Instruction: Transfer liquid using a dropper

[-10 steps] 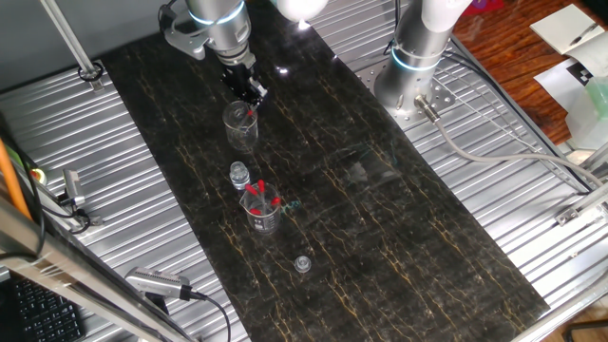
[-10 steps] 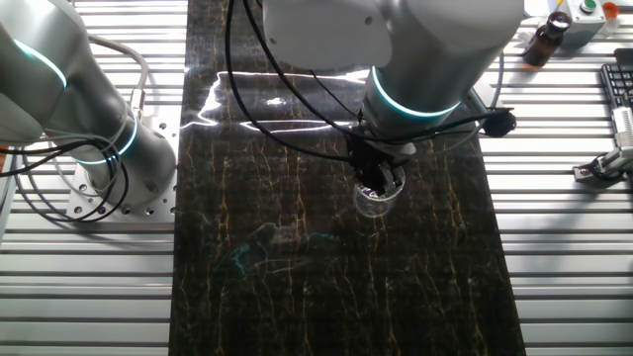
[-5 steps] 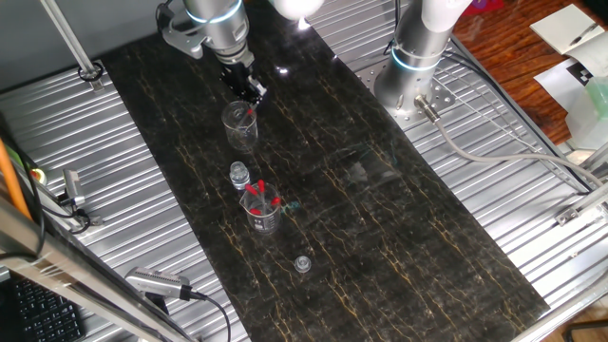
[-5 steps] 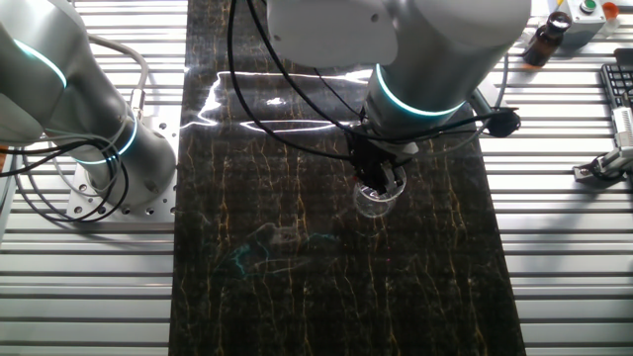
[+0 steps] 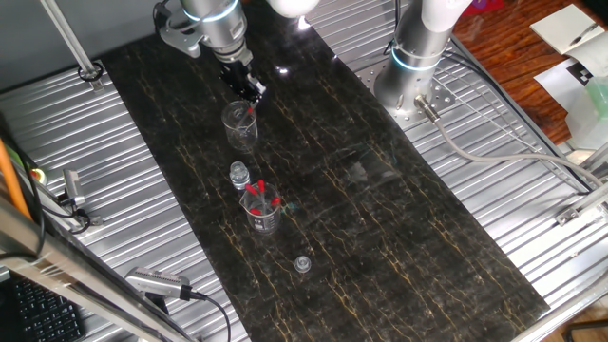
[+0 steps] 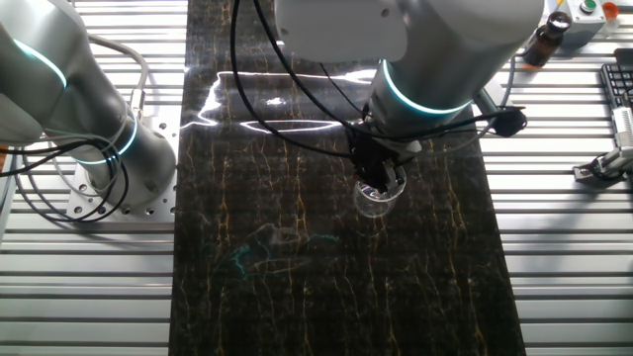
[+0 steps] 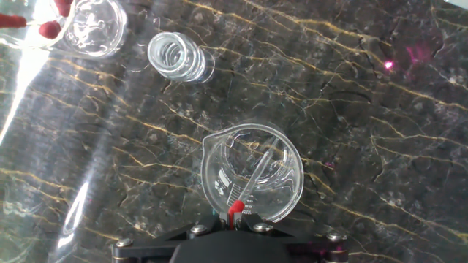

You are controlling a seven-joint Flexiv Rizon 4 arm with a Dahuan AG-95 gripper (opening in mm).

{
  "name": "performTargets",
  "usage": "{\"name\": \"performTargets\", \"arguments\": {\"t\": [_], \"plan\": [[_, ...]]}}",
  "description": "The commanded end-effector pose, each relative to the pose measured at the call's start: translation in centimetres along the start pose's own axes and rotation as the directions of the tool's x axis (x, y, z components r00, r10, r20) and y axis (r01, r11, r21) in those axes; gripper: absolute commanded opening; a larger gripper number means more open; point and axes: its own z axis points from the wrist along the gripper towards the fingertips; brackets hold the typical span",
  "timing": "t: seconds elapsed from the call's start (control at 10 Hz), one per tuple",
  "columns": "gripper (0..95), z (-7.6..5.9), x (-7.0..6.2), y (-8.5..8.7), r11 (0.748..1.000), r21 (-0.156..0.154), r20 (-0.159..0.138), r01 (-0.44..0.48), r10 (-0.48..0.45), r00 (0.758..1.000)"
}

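Pinching one dropper point(image 7: 236, 209) by its red bulb, the claw point(image 5: 249, 92) hangs over a clear beaker point(image 7: 252, 172) on the dark marble-patterned table point(image 5: 380, 218), the thin glass stem slanting down inside the beaker's mouth. Only the hand view shows that stem clearly; in one fixed view the dropper is a red fleck at the beaker's rim with a faint stem below, and in the other fixed view the arm point(image 6: 435, 59) hides most of the beaker. Two beakers are in sight: the second one point(image 5: 261, 211) stands well apart and holds what look like three more red-bulbed droppers point(image 5: 256, 195), though the count is hard to make out. One small open vial point(image 5: 238, 175) stands between the beakers. One small clear cap point(image 5: 302, 263) lies beyond the second beaker, seen only in one fixed view.
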Motion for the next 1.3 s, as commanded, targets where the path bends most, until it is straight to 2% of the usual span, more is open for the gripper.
{"name": "performTargets", "arguments": {"t": [0.1,0.6,0.9,1.3], "plan": [[0.0,-0.2,0.0,0.0,1.0,-0.004,-0.002,-0.001,0.001,1.0],[0.0,-1.3,0.2,0.3,1.0,-0.02,-0.019,-0.008,0.007,1.0],[0.0,-2.5,0.4,0.6,0.999,-0.034,-0.037,-0.013,0.011,0.999],[0.0,-3.7,0.6,1.1,0.999,-0.037,-0.045,-0.021,0.019,0.999]]}}
